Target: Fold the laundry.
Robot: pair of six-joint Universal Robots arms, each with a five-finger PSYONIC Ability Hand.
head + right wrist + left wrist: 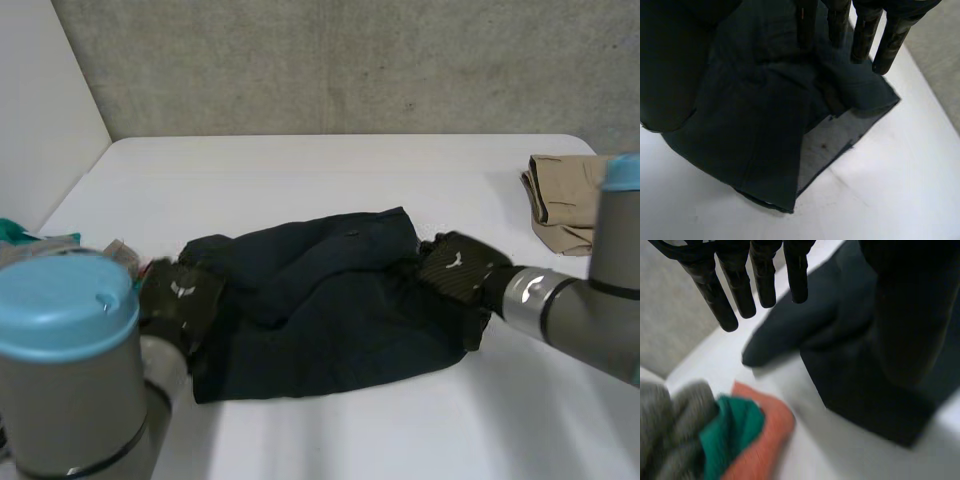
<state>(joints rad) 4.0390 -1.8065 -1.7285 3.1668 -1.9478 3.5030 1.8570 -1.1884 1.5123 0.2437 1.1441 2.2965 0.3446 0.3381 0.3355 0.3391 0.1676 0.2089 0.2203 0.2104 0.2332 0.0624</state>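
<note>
As left hand [180, 295], right hand [458, 265] flank garment [330, 300] edges, open table [300, 180] beyond

Left hand [180, 293] and right hand [458, 264] both straight-fingered, well apart.

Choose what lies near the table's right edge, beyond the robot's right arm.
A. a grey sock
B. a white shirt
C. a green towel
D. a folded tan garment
D: a folded tan garment lies near the right edge of the table, beyond the right arm, apart from the dark garment in the middle.
</note>
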